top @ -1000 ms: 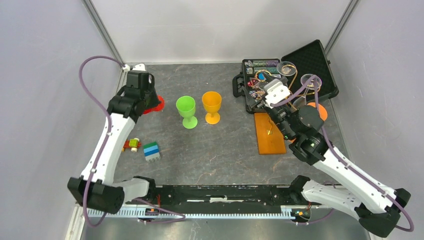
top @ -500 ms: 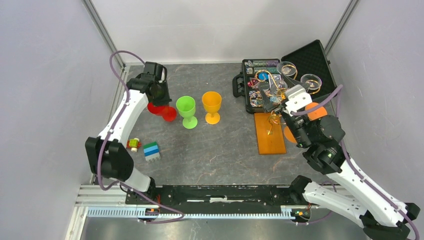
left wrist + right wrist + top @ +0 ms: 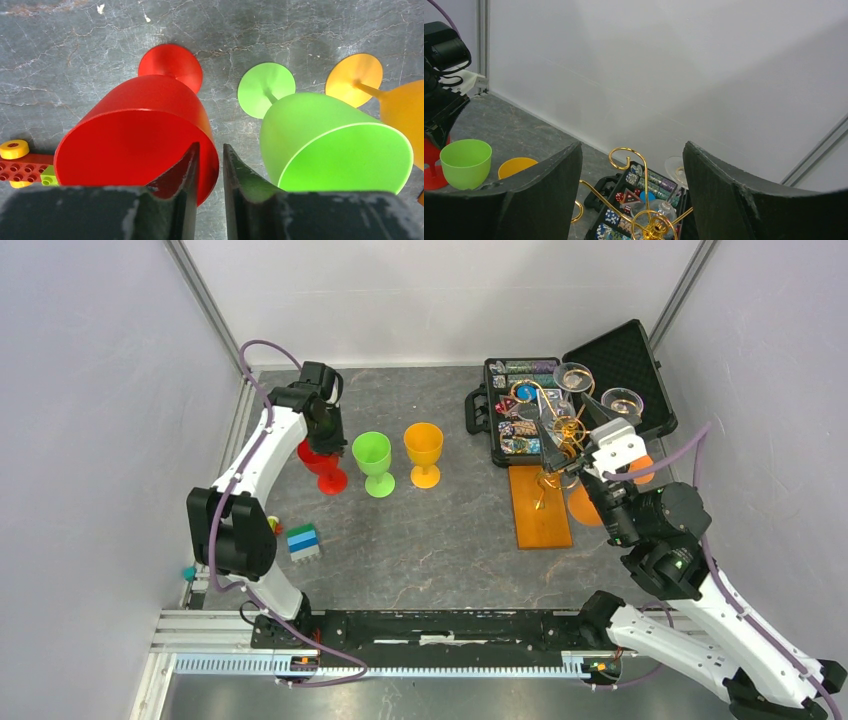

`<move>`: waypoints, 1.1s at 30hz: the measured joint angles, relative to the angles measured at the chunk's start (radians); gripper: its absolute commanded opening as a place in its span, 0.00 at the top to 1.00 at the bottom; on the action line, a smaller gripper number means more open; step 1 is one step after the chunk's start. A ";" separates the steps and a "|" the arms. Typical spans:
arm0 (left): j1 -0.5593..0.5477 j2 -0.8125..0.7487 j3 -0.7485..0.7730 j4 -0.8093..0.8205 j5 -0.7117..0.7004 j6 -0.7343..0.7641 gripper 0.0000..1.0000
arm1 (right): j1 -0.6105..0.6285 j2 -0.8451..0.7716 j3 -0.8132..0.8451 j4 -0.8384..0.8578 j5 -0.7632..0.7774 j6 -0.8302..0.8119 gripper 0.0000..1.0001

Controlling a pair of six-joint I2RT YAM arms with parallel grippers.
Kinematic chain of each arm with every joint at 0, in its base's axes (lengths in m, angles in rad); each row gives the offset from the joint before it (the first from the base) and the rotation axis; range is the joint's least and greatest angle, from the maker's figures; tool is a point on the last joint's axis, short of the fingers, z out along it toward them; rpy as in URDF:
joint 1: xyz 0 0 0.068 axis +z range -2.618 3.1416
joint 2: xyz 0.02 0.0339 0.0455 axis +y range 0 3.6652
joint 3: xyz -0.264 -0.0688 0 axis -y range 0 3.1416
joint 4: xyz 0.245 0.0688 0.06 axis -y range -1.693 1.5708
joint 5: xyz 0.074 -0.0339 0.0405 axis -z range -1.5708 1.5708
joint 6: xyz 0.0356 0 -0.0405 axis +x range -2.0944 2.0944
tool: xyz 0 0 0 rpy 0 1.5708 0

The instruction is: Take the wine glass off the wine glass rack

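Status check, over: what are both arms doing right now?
Left tool opening on rim of red plastic goblet. Right tool open, facing gold wire rack. Clear wine glass hanging there, untaken.

Bright, even light falls from overhead, and the white walls (image 3: 450,300) look smoothly lit. The grey bench (image 3: 450,530) carries only faint, soft shadows beside the red cup (image 3: 135,135) and green cup (image 3: 330,145). The left hand (image 3: 210,150) and right hand (image 3: 631,147), at 6 o'clock in their wrist views, look dark and out of focus, while things beyond are sharp.
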 measured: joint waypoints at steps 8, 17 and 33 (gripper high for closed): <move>0.000 0.000 0.036 -0.025 0.008 0.011 0.38 | 0.000 -0.005 0.001 -0.047 0.048 0.005 0.21; 0.000 -0.145 0.069 -0.023 -0.006 0.021 0.07 | 0.000 0.082 0.198 -0.299 0.211 -0.014 0.15; 0.000 -0.529 -0.130 0.288 0.117 0.024 0.00 | 0.000 0.123 0.292 -0.599 0.676 -0.189 0.11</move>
